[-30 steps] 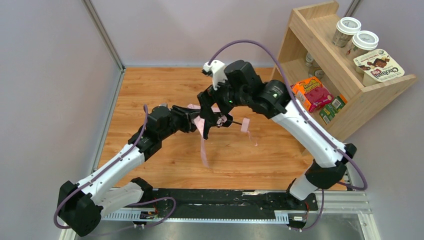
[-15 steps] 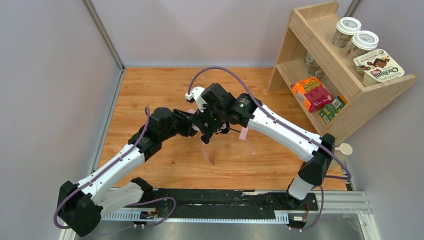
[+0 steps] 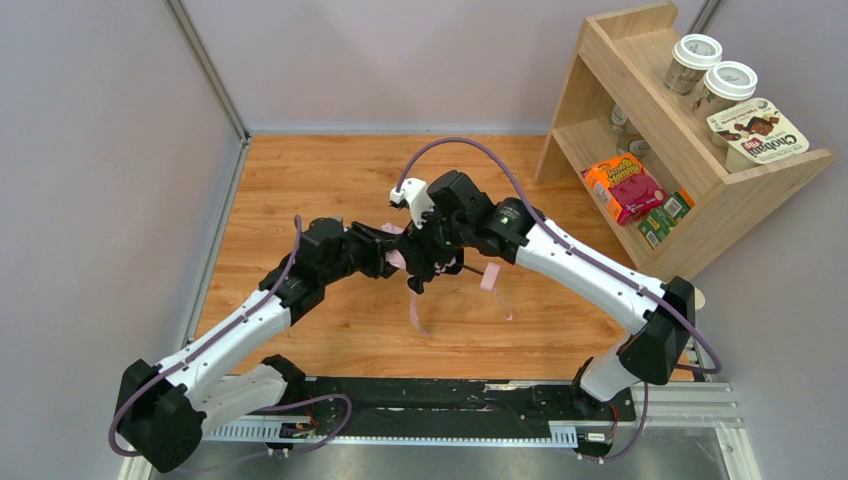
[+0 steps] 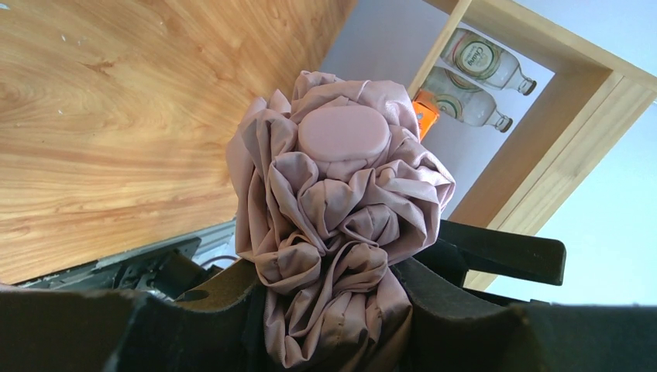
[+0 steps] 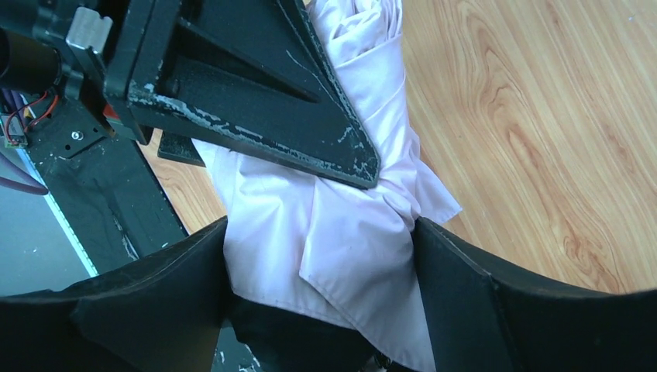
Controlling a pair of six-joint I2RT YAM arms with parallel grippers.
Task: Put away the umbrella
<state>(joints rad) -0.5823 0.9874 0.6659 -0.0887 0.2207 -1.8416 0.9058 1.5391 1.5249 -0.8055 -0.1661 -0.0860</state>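
Wood tabletop spreads on every side below both sets of fingers, with the shelf well beyond the right pair. My left gripper is clamped on the bunched umbrella, whose cap juts past the fingertips; my right gripper pinches the same cloth just beside

Pale pink umbrella, orange-brown wood-grain table.
Shelf light wood; box orange; arm cables purple.

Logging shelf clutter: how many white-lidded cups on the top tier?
2. Both stand on the top tier of the wooden shelf: the rear cup, and the front cup beside the Chobani pack. None seems hidden there.
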